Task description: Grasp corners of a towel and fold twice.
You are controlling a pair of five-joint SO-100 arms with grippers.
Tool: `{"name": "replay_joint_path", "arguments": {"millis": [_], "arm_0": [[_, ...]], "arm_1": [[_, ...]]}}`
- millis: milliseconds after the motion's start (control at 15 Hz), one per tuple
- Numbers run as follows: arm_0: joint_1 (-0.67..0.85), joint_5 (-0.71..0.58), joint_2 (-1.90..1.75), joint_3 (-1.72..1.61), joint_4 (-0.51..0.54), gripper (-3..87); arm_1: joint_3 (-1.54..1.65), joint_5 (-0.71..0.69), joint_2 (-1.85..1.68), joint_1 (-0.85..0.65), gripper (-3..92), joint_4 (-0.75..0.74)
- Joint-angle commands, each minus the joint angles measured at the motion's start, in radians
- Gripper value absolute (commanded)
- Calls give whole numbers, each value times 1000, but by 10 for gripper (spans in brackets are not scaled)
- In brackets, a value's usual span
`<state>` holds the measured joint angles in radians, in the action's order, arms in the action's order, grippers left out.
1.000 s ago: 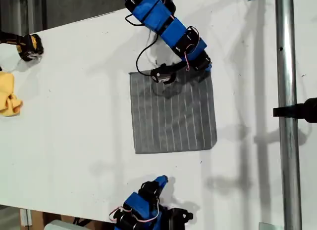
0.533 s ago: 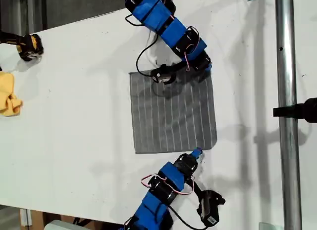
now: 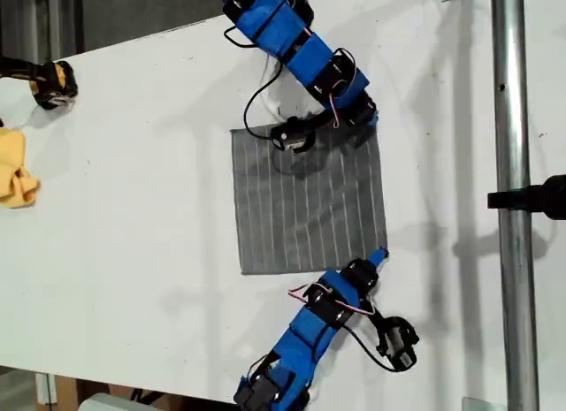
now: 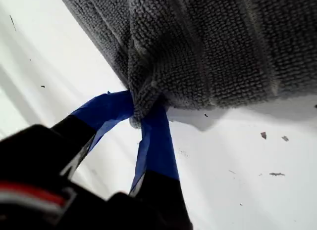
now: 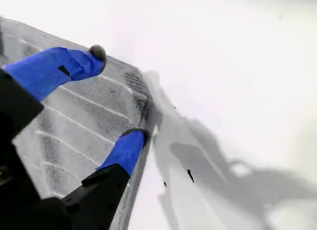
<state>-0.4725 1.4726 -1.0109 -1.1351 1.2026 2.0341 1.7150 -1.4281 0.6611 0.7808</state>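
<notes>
On the towel (image 3: 308, 201), no readable writing; my first claw (image 4: 141, 118) pinches one corner, seemingly

Two blue-bodied arms with black motor blocks and joints, thin red, white and black cables looping along the links, my first gripper (image 4: 143, 122) with blue-taped fingers on black mounts, my second gripper (image 5: 119, 96) likewise blue-taped, one fingertip capped grey.
</notes>
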Motion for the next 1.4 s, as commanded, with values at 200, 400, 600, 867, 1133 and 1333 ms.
{"name": "replay_joint_path", "arguments": {"millis": [200,400,600,867,1133,1333], "arm_0": [[58,51,150,230,118,262],[51,101,235,256,123,258],[55,114,314,276,72,127],[72,91,311,276,21,-11],[34,87,192,302,123,-11],[-94,120,69,307,173,-11]], "arm_1": [[-25,-5,-20,-9,-1,5],[-29,-9,-32,-11,-1,14],[-32,-9,-34,-12,-1,17],[-38,-11,-43,-11,-1,25],[-144,-34,-57,-3,-1,141],[-443,3,28,129,-1,356]]}}
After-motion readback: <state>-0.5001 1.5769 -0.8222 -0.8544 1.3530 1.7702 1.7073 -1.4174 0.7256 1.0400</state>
